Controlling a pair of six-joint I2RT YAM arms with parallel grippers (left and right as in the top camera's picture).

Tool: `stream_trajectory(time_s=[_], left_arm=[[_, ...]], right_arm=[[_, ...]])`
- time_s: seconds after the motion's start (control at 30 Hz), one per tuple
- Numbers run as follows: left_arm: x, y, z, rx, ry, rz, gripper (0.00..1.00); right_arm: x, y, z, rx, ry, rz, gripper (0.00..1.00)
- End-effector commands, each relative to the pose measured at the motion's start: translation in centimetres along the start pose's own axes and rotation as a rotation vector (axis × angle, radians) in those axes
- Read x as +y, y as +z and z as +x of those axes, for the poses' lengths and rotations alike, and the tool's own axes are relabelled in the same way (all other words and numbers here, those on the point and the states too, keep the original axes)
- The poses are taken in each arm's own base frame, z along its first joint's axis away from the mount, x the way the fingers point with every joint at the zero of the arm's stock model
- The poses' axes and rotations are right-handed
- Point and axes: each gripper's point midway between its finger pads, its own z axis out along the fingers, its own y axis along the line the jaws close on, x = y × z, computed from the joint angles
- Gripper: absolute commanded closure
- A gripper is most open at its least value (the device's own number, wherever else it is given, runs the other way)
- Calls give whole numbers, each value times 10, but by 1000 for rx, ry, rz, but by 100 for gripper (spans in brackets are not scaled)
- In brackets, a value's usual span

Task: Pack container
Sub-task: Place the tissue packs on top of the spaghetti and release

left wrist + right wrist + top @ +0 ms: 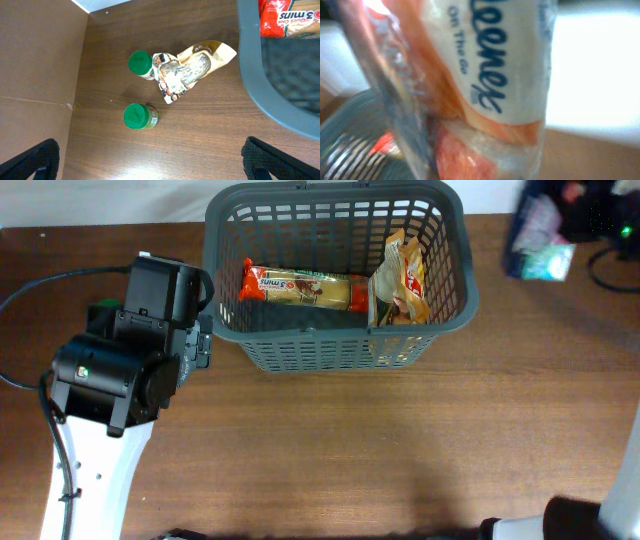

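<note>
Sitting beside left claw (155, 167): container (250, 75)

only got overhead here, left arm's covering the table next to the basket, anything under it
Observer: Yes. The left wrist view shows a green-lidded jar, a second jar and a snack pouch on the table beside the basket.
Operator: left fingers holding anything
Observer: No. The left fingers are spread wide and empty.
Operator: and right wrist cam
Observer: A Kleenex tissue pack fills it, close to the lens.
</note>
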Motion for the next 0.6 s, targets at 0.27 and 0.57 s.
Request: stream_trajectory(time_s=[0.27,0.57], left_arm=[[5,0,-1,-2,-5,-24,1],[5,0,-1,-2,-5,-24,1]], right_arm=[[174,83,47,-21,-969,-477,96],[168,226,144,117,-855,-609,96]])
